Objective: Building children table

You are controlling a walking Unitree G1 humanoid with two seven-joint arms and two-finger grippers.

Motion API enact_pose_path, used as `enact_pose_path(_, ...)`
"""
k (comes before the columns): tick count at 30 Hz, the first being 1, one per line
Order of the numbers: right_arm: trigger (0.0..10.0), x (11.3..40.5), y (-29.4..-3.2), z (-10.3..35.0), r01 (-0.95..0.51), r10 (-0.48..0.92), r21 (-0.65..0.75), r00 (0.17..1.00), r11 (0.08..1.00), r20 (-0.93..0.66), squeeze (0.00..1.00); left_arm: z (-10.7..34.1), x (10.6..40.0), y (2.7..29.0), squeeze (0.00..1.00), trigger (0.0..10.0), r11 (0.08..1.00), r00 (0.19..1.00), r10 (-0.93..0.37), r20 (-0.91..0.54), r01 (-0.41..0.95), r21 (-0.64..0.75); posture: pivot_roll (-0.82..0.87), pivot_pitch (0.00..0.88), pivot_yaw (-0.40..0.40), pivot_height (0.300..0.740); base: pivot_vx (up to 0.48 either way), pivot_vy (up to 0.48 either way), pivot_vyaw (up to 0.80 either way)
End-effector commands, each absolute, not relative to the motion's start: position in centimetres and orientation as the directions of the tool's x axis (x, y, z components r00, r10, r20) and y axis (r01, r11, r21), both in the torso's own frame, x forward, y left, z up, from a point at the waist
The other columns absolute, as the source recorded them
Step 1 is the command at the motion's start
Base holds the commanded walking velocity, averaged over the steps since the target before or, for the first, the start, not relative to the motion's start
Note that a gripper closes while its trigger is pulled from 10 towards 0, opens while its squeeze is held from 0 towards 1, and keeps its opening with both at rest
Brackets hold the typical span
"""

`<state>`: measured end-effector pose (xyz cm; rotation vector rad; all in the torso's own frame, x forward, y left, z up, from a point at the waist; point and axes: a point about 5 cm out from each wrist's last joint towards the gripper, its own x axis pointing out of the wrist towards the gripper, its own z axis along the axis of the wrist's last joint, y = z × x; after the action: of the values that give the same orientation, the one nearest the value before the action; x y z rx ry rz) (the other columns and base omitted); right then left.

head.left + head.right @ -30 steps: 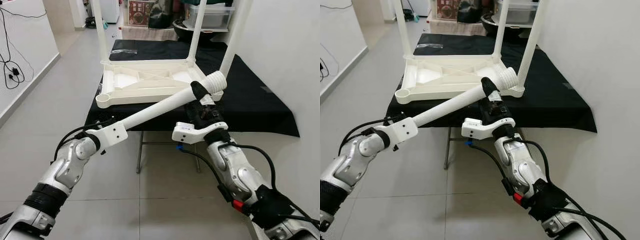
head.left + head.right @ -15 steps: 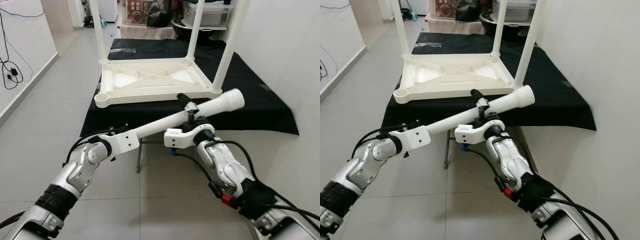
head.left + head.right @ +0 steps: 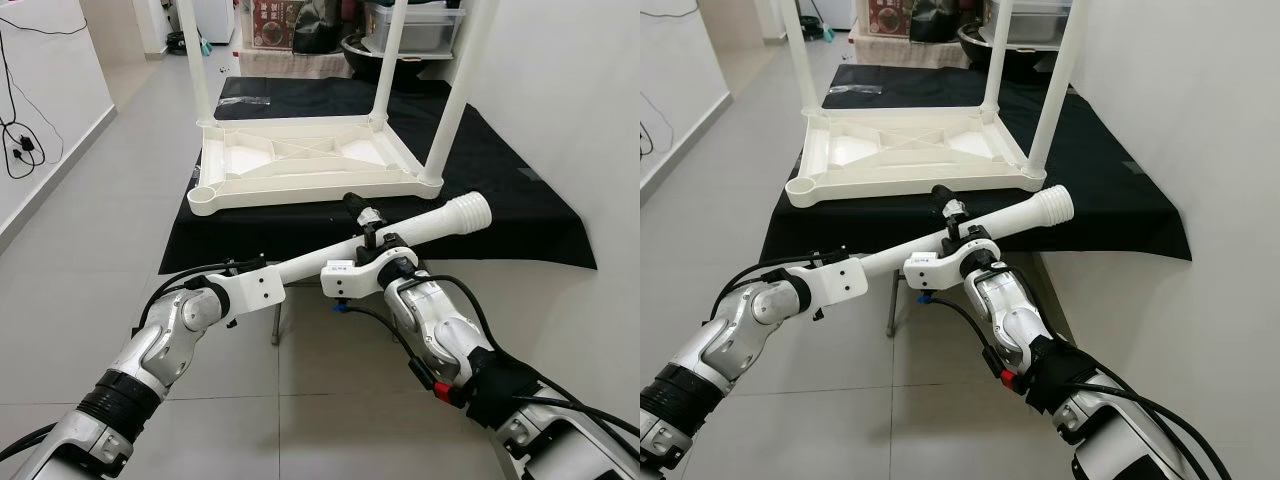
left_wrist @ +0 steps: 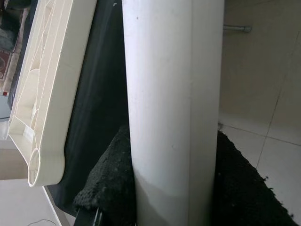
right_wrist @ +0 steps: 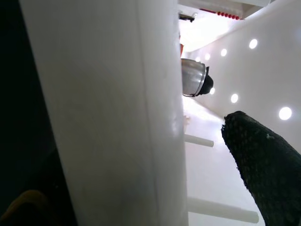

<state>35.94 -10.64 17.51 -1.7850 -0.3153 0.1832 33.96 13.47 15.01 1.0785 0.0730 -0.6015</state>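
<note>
1. We hold a loose white table leg (image 3: pixel 400 232) across our front, below the near edge of the black-draped surface (image 3: pixel 500 205). Its ribbed end (image 3: pixel 470 211) points to our right and slightly upward.
2. Our left hand (image 3: pixel 262 283) is closed on the plain lower end of the leg. In the left wrist view the leg (image 4: pixel 171 108) runs between the black padded fingers (image 4: pixel 106 188), which press its sides.
3. Our right hand (image 3: pixel 365 232) is open around the leg near its middle. One black finger (image 3: pixel 352 205) sticks up over the top of the tube, and in the right wrist view a padded finger (image 5: pixel 265 165) sits just beside the leg (image 5: pixel 117 117).
4. The upturned white tabletop (image 3: pixel 300 165) lies on the black cloth, with its ribbed underside facing up. Three legs already stand upright in its corners: one at the far left (image 3: pixel 197 60), one at the far right (image 3: pixel 393 55) and one at the near right (image 3: pixel 455 95). All three are cut off by the top of the picture.
5. The round socket at the near left corner (image 3: pixel 205 200) is an open cup with no leg in it.
6. Behind the surface a clear plastic bin (image 3: pixel 425 25) with a grey lid stands on the floor area. Its contents are too dim for us to make out. A dark round pot (image 3: pixel 360 50) sits beside it, partly hidden by the far right leg.
7. A small clear bag (image 3: pixel 247 102) lies on the far left part of the cloth, and we cannot tell what it holds.
8. Black cables (image 3: pixel 22 140) hang down the left wall.
</note>
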Motion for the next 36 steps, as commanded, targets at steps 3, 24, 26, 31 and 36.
enact_pose_path(3, 10.0, 36.4, -10.7, 17.5, 0.099, 0.302, -0.967, 0.953, -0.235, 0.024, 0.00, 14.7, 33.7, 12.4, 0.00, 10.0, 0.307, 0.819, -0.454, -0.352, 0.515, 0.800, 0.07, 0.040, -0.060, 0.740, 0.000, 0.000, 0.00)
enact_pose_path(24, 0.0, 37.6, -10.8, 17.3, 0.051, 0.261, -0.972, 0.965, -0.228, -0.010, 0.00, 14.6, 33.3, 11.1, 0.00, 10.0, 0.301, 0.804, -0.486, -0.343, 0.522, 0.798, 0.07, 0.049, -0.066, 0.740, 0.000, 0.000, 0.00)
enact_pose_path(26, 0.0, 37.6, -10.8, 17.3, 0.056, 0.263, -0.972, 0.965, -0.228, -0.006, 0.00, 14.6, 33.3, 11.0, 0.00, 10.0, 0.300, 0.803, -0.487, -0.343, 0.523, 0.798, 0.07, 0.050, -0.067, 0.740, 0.000, 0.000, 0.00)
enact_pose_path(31, 0.0, 37.6, -10.7, 17.0, 0.038, 0.261, -0.972, 0.965, -0.231, -0.024, 0.00, 14.5, 33.4, 11.1, 0.00, 10.0, 0.301, 0.806, -0.483, -0.343, 0.520, 0.799, 0.07, 0.047, -0.067, 0.740, 0.000, 0.000, 0.00)
enact_pose_path(36, 0.0, 37.7, -10.8, 16.8, 0.029, 0.255, -0.975, 0.967, -0.221, -0.029, 0.00, 14.5, 33.3, 11.1, 0.00, 10.0, 0.330, 0.812, -0.476, -0.338, 0.521, 0.787, 0.07, 0.045, -0.066, 0.740, 0.000, 0.000, 0.00)
